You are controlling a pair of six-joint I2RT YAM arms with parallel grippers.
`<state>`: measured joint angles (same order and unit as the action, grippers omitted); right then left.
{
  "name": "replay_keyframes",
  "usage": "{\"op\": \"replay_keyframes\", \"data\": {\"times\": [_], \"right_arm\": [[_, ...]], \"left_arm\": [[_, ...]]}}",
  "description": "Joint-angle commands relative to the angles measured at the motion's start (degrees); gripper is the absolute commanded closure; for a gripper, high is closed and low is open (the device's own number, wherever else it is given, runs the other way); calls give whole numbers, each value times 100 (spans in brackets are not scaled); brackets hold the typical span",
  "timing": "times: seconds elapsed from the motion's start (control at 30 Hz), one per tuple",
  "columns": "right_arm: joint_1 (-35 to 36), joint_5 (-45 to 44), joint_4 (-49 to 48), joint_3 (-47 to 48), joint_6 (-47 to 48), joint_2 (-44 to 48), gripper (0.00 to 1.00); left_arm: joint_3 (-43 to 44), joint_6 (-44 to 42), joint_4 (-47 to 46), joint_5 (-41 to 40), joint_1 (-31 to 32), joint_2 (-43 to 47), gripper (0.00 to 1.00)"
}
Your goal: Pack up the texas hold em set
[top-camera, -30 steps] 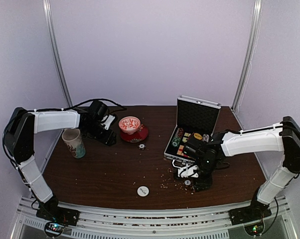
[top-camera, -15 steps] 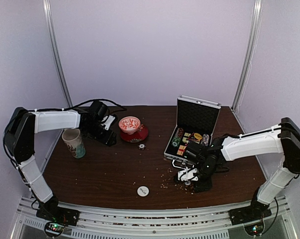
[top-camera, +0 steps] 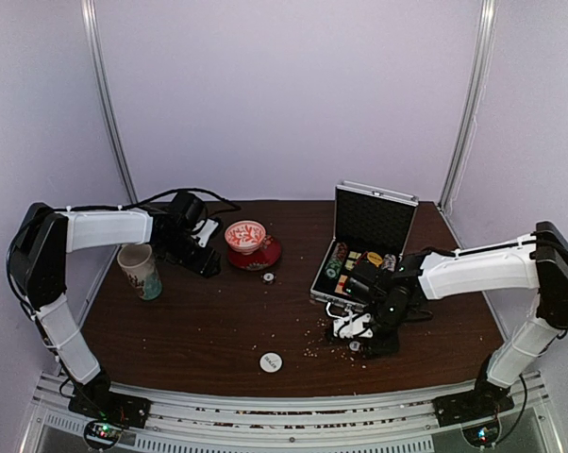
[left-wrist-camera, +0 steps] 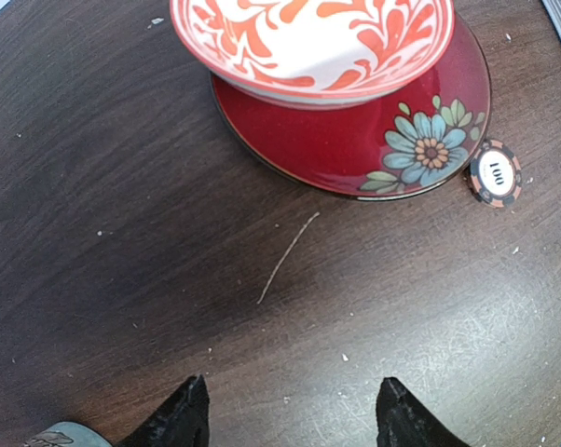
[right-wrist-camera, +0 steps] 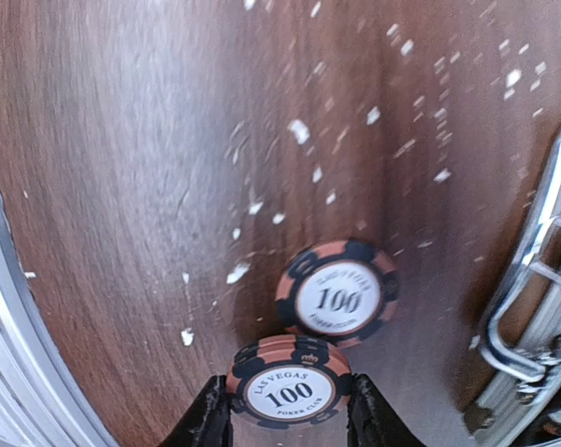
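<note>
Landmark: the silver briefcase [top-camera: 322, 281] is set open on the right half of the table [top-camera: 199, 321], with its black-lined lid [top-camera: 375, 220] stood upright at the back.
Briefcase contents: a row of green-and-white chips [top-camera: 336, 260] is seen along the left inner side; the rest is too small to be sorted.
Right gripper [top-camera: 353, 330]: it is lowered to the table just in front of the briefcase, on the side of the arm bases.
Right claw state: the jaws are drawn narrow and closed on the clamped chip [right-wrist-camera: 285, 382], a brown-and-black "100" chip pressed at both edges by the black fingertips [right-wrist-camera: 212, 416].
Loose chip [right-wrist-camera: 337, 295]: a second "100" chip is laid flat just beyond the clamped one, near the metal handle [right-wrist-camera: 527, 307] of the briefcase.
Lift: whether the clamped chip is raised off the table cannot be told.
White disc [top-camera: 271, 360]: it is laid well to the front-left of the briefcase.
Saucer-side chip [left-wrist-camera: 495, 172]: it is laid flat left of the briefcase, touching or nearly touching the rim of the red saucer [left-wrist-camera: 402, 140].
Bowl [left-wrist-camera: 313, 37]: it is seated on the saucer.
Left gripper [left-wrist-camera: 290, 419]: it is held low, well left of the briefcase; the jaws are spread wide over bare wood, with nothing between them.
Paper cup [top-camera: 140, 271]: it is stood furthest left of the briefcase.
</note>
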<state>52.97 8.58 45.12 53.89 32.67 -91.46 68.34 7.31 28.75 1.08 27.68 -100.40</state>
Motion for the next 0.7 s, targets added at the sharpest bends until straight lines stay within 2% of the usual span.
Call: {"op": "replay_keyframes", "data": {"times": [0.0, 0.67], "right_arm": [[22, 68, 91, 328, -65, 49, 67], [22, 21, -68, 599, -187, -561, 64]], "left_arm": [[13, -81, -98, 6, -54, -51, 38], [-3, -94, -98, 47, -58, -24, 38]]}}
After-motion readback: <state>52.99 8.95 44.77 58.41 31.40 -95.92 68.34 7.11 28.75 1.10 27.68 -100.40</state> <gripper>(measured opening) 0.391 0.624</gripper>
